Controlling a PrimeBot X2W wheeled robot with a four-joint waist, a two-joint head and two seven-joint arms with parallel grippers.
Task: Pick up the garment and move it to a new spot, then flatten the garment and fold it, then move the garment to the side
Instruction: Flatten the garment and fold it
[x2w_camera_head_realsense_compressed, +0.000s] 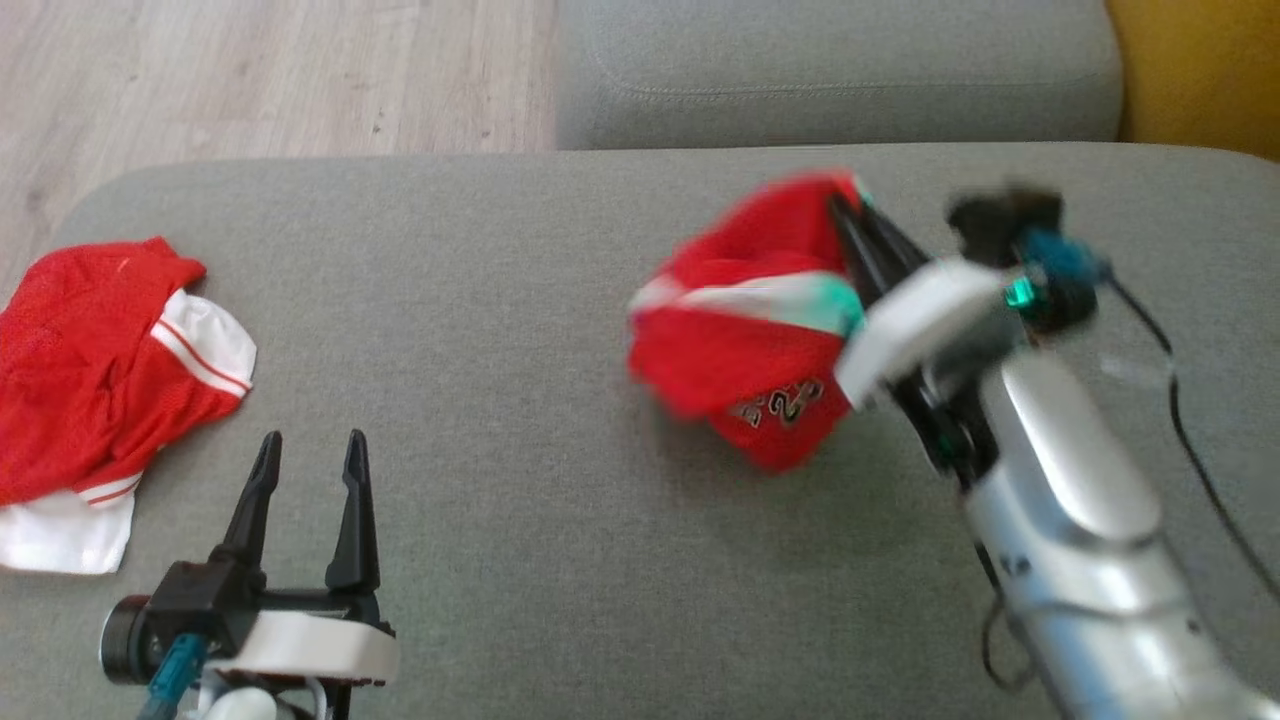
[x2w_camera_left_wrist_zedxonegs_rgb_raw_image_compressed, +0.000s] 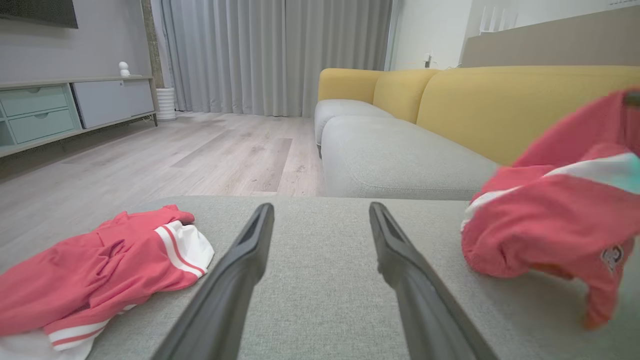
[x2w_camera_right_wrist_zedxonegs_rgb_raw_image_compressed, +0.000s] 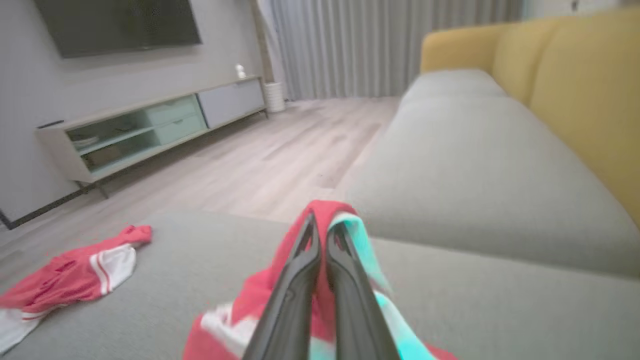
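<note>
The garment (x2w_camera_head_realsense_compressed: 745, 320) is red with white and teal trim and a number print; it hangs bunched and blurred above the grey cushion (x2w_camera_head_realsense_compressed: 550, 300) at centre right. My right gripper (x2w_camera_head_realsense_compressed: 845, 205) is shut on its top edge, and in the right wrist view the closed fingers pinch the garment (x2w_camera_right_wrist_zedxonegs_rgb_raw_image_compressed: 280, 295) at the gripper (x2w_camera_right_wrist_zedxonegs_rgb_raw_image_compressed: 322, 227) tips. From the left wrist view the garment (x2w_camera_left_wrist_zedxonegs_rgb_raw_image_compressed: 560, 220) hangs at the right. My left gripper (x2w_camera_head_realsense_compressed: 312, 445) stands open near the front left, nothing between its fingers (x2w_camera_left_wrist_zedxonegs_rgb_raw_image_compressed: 250, 250).
A second red and white garment (x2w_camera_head_realsense_compressed: 90, 390) lies crumpled at the cushion's left edge (x2w_camera_left_wrist_zedxonegs_rgb_raw_image_compressed: 95, 270). A grey sofa seat (x2w_camera_head_realsense_compressed: 830, 70) with yellow backrest (x2w_camera_left_wrist_zedxonegs_rgb_raw_image_compressed: 500, 100) lies beyond. Wooden floor (x2w_camera_head_realsense_compressed: 250, 70) is at the far left, a TV cabinet (x2w_camera_right_wrist_zedxonegs_rgb_raw_image_compressed: 150, 125) across the room.
</note>
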